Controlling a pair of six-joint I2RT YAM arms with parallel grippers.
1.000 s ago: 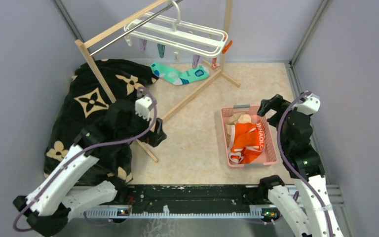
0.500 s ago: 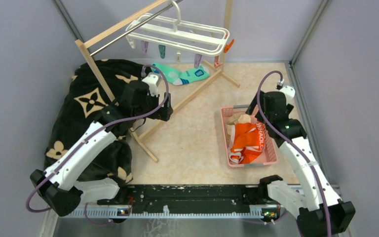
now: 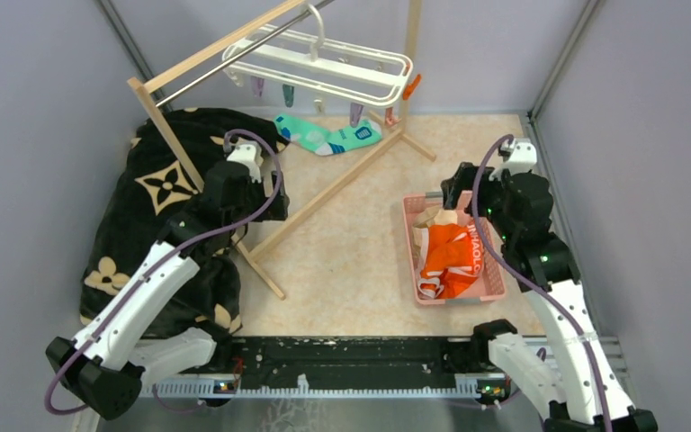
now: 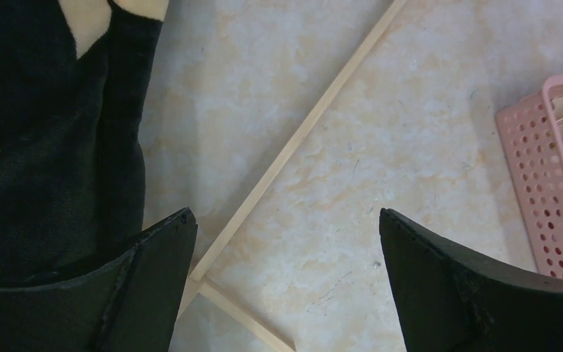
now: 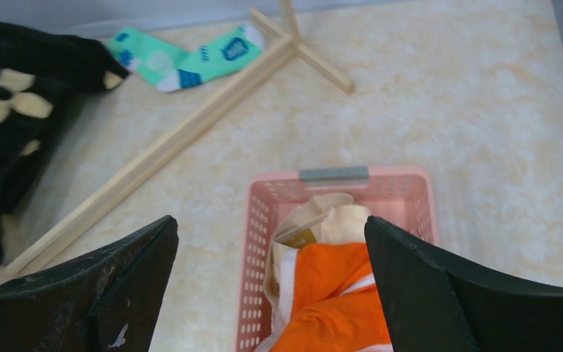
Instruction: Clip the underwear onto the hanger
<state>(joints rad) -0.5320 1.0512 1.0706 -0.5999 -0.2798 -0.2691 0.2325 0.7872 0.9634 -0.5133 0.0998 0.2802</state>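
From above, the beige marbled tabletop is sitting boxed in by plain grey-lilac walls. A wooden rack is standing across the back half, and the white hanger is hanging from its bar with small coloured clips dangling underneath. A teal sock is lying at the back, and a black blanket with beige flower shapes is heaped on the left. At the right, the orange underwear is lying bunched in a pink basket, with a beige cloth tucked at its far end. The left gripper is hovering by the blanket's edge and the right gripper over the basket's far end. The left wrist camera is showing its fingers spread wide with nothing between them, looking down on bare tabletop, a rack foot and the blanket's edge, the basket just at the right edge of the view. The right wrist camera is showing its fingers spread wide too, holding nothing, hanging above the basket with the underwear directly below.
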